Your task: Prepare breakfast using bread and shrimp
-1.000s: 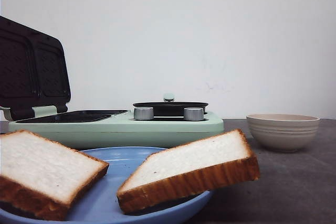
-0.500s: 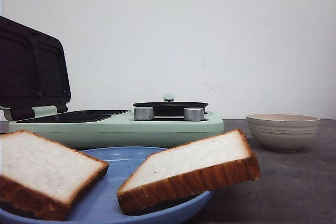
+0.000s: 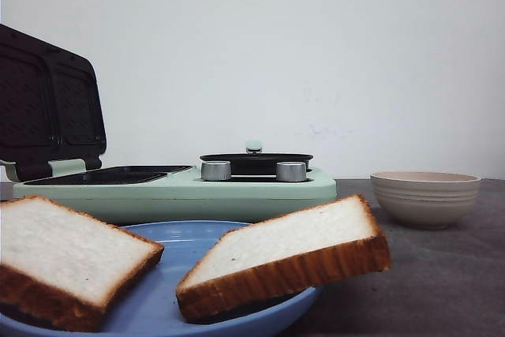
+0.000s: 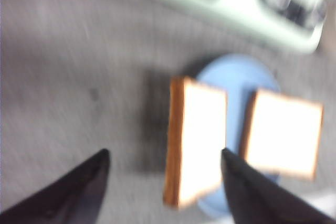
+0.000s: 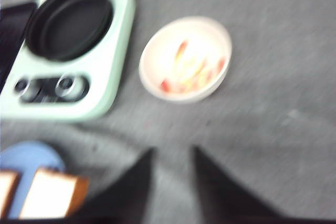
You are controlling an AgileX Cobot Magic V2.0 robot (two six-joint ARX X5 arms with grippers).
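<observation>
Two slices of bread lie on a blue plate [image 3: 189, 242] at the front: the left slice [image 3: 63, 254] and the right slice [image 3: 288, 250], which overhangs the rim. In the blurred left wrist view my left gripper [image 4: 164, 156] is open and empty above the left slice [image 4: 198, 135]; the other slice [image 4: 283, 132] lies beside it. My right gripper [image 5: 173, 153] is open a little and empty above bare table. Orange-pink shrimp [image 5: 189, 72] lie in the beige ribbed bowl [image 5: 152, 74], apart from that gripper. The bowl [image 3: 424, 196] stands at the right in the front view.
A mint-green breakfast maker [image 3: 181, 187] stands behind the plate, its grill lid [image 3: 47, 108] raised at the left. A round black pan [image 3: 256, 161] sits on its right side, above two silver knobs [image 3: 215, 170]. The table [image 3: 426, 282] is grey.
</observation>
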